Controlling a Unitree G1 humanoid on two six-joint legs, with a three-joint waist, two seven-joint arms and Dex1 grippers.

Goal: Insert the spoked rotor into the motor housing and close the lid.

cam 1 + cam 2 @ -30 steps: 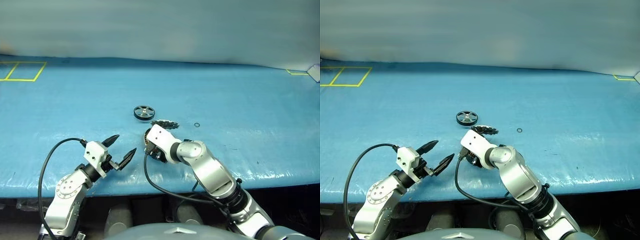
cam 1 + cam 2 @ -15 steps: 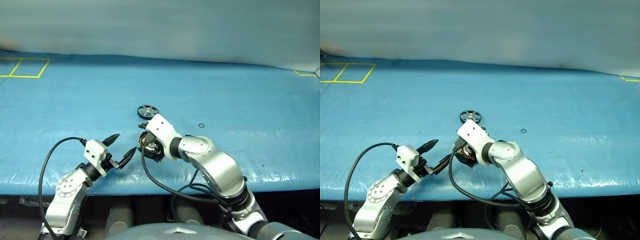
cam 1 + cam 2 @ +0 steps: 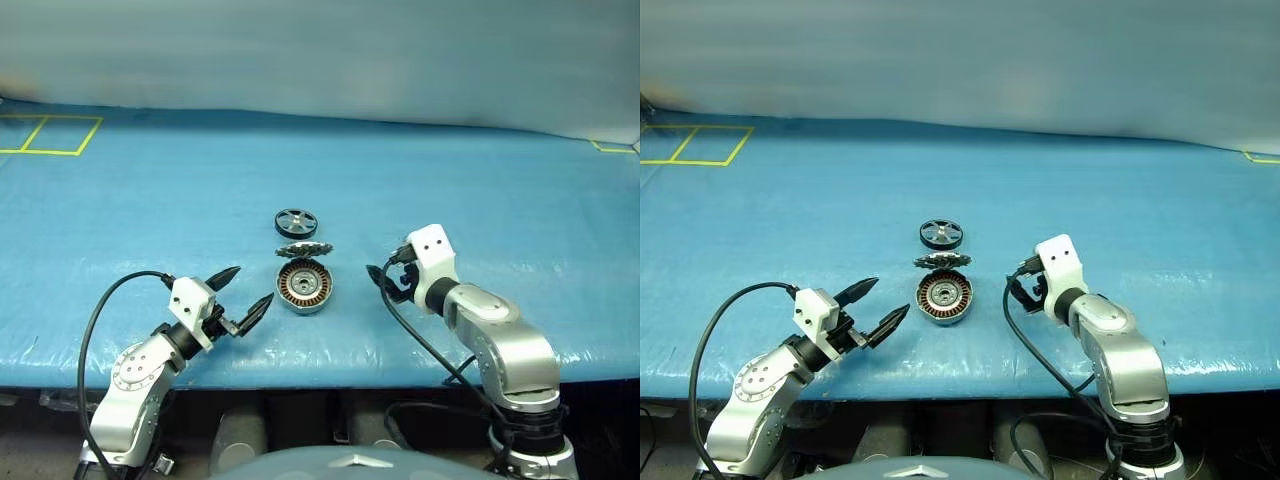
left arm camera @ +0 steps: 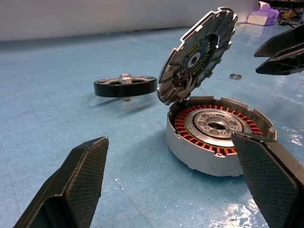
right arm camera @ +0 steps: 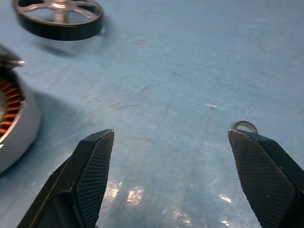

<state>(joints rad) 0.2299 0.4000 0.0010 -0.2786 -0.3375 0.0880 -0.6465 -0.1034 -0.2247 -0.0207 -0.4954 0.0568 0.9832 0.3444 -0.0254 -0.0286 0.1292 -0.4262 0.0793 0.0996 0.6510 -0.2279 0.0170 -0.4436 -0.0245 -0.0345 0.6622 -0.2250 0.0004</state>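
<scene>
My left fingers (image 3: 240, 292) are spread wide and pinch nothing, hovering low over the blue table (image 3: 480, 200) and pointing at the motor housing (image 3: 304, 286), which sits just to their right near the table's front edge. The housing stands open, its ring of copper-brown windings and its central bearing bare to view. The lid (image 3: 303, 249) rises from the hinge at the housing's 12 o'clock edge, tilted up and back, its toothed rim and dark inner face turned toward me. In my left wrist view there is a round circuit board with small parts and a grey ring at the lid's centre (image 4: 195, 54), but whatever is printed on it is too small for me to read. Beyond the lid, further along 12 o'clock, the spoked rotor (image 3: 296, 222) lies flat on the table, apart from the housing and the lid. My right fingers (image 5: 178, 175) are also spread and empty, held at about 3 o'clock from the housing and well clear of it. A small metal ring (image 5: 245, 126) lies on the table just past my right fingers.
</scene>
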